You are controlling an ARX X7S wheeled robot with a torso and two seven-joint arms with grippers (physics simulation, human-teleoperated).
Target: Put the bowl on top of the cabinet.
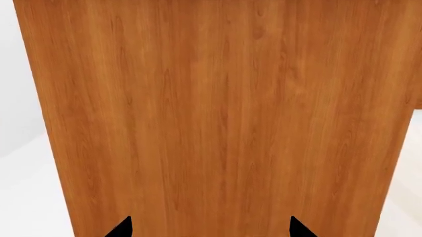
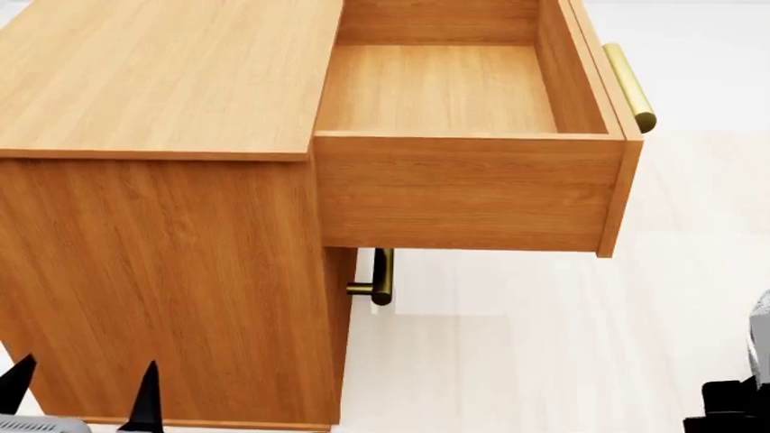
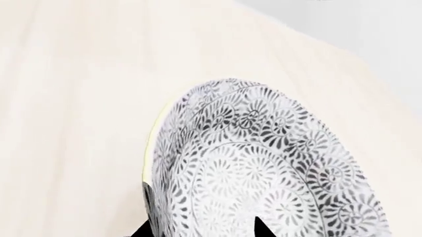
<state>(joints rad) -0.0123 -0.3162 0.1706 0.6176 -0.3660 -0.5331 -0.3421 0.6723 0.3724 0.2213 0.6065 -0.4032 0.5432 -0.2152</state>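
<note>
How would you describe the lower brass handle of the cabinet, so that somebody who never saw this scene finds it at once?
Start from the big orange-brown cabinet in the head view, whose top drawer is pulled out. Look under that open drawer, at the cabinet's front edge: a short brass bar, the lower handle, sticks out there. The other brass handle sits higher, on the open drawer's front.

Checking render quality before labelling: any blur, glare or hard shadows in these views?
Head view: sharp, flat light, soft shadow under the open drawer. Left wrist view: cabinet side fills frame, woodgrain crisp, no glare. Right wrist view: bowl close-up, pattern sharp, floor nearly washed out.
</note>
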